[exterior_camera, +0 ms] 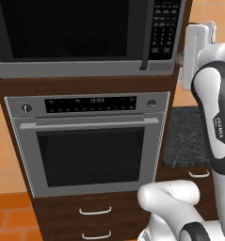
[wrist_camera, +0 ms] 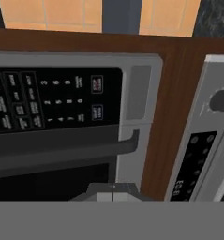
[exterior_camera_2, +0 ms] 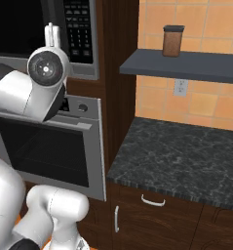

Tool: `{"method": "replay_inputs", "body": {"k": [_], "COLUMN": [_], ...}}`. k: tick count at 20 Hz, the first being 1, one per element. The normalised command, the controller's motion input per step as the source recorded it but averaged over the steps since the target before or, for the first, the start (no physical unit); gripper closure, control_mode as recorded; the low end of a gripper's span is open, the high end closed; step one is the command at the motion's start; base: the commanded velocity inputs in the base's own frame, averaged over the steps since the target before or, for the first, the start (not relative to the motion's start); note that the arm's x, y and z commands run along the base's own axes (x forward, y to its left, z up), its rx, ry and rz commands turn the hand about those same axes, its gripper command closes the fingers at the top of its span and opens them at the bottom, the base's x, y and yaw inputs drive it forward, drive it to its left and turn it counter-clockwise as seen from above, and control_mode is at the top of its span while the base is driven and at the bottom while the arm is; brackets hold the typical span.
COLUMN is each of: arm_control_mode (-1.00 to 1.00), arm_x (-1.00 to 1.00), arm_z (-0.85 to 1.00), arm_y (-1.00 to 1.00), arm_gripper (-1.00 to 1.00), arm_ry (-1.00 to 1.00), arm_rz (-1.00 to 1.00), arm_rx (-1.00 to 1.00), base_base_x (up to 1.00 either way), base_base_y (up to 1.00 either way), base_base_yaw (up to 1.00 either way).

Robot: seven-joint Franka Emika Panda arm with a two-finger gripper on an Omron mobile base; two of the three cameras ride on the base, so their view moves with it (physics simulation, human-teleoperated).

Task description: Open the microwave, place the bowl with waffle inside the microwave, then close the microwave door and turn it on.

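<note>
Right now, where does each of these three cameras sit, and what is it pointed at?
Left base view: behind the arm's left, facing the microwave above the oven; white arm at right.
Right base view: behind its right, facing oven, counter and shelf jar; arm at left.
Hand view: rolled sideways, close on the microwave's keypad and microwave door handle.
All three share the microwave and oven.

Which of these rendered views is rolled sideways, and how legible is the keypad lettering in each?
Hand view: rolled sideways, the microwave keypad digits lie on their sides, soft but partly readable. Left base view: upright, the keypad too small and blurred to read. Right base view: upright, likewise illegible.
</note>
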Motion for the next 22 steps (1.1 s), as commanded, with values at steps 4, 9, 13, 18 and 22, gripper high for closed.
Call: {"method": "replay_inputs", "body": {"k": [4, 9, 13, 18, 22], "arm_control_mode": [-1.0, -1.0, -1.0, -1.0, -1.0], "arm_x": [0.56, 0.51, 0.36, 0.4, 0.39], "arm_z": [0.0, 0.0, -0.06, -0.02, -0.02], "arm_y": [-0.07, -0.32, 0.02, 0.13, 0.27], "arm_gripper": [1.0, 1.0, 1.0, 1.0, 1.0], "arm_ry": [0.0, 0.0, 0.0, 0.0, 0.0], "arm_rz": [0.0, 0.0, 0.0, 0.0, 0.0], "arm_rx": [0.01, 0.04, 0.0, 0.0, -0.01], "base_base_x": [0.0, 0.0, 0.0, 0.0, 0.0], "base_base_y": [0.0, 0.0, 0.0, 0.0, 0.0], "base_base_yaw": [0.0, 0.0, 0.0, 0.0, 0.0]}}
